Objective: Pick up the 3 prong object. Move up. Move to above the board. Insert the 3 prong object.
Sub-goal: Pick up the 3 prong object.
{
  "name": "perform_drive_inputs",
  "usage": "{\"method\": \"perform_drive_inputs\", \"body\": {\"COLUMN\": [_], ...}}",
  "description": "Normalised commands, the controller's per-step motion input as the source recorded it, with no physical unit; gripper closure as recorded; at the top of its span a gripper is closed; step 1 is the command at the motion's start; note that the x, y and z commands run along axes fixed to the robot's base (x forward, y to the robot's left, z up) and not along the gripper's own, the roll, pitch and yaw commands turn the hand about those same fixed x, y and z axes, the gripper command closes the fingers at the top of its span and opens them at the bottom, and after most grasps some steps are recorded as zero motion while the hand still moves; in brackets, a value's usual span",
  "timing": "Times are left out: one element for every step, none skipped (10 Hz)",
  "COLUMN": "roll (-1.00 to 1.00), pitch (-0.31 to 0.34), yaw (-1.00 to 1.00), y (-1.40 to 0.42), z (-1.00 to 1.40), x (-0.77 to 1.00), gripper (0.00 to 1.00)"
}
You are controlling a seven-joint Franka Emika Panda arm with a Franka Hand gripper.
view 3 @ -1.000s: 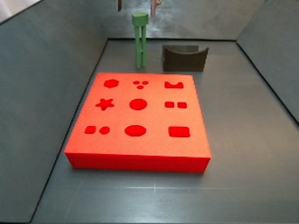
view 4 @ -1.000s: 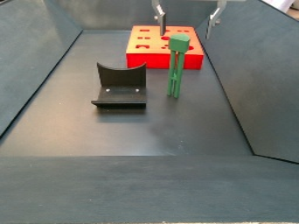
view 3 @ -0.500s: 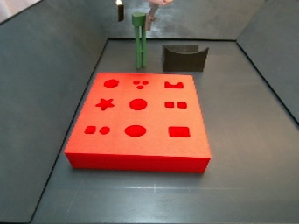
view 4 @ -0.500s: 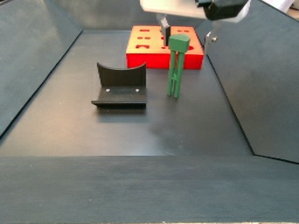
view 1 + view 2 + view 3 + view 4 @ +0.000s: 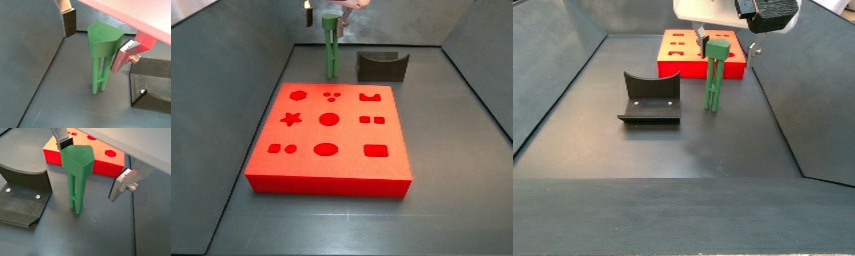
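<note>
Gripper [image 5: 93, 35]: in a side view its body is cut off by the upper frame edge, and only the fingers and part of the body show.

3 prong object [image 5: 331, 45]: prong count cannot be resolved in either side view.

Board [image 5: 93, 158]: mostly out of frame in the second wrist view, leaving one corner visible.

U-shaped holder [image 5: 155, 87]: cropped by the frame edge in both wrist views.

Finger-to-post contact cannot be confirmed.

Green 3 prong object [image 5: 714, 74] beside the bright red board [image 5: 329, 134]; silver gripper [image 5: 95, 163] plates around its top, dark grey holder [image 5: 649, 98] near.

A lab test rig: grey walled bin [image 5: 593, 150], gripper [image 5: 93, 163] overhead
</note>
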Motion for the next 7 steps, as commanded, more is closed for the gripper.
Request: {"method": "perform_drive_inputs", "body": {"roll": [-0.13,-0.12,0.0,0.06,0.0,0.0,0.0], "pitch": [0.0,0.0,0.0,0.0,0.0,0.0,0.0], "yaw": [0.15,0.1,0.0,0.0,0.0,0.0,0.0], "y": [0.03,0.03,0.0,-0.12,0.0,0.0,0.0], "z": [0.0,0.0,0.0,0.0,0.0,0.0,0.0], "x": [0.0,0.0,0.0,0.0,0.0,0.0,0.0], "gripper": [0.0,0.0,1.0,1.0,1.0,1.0,1.0]}}
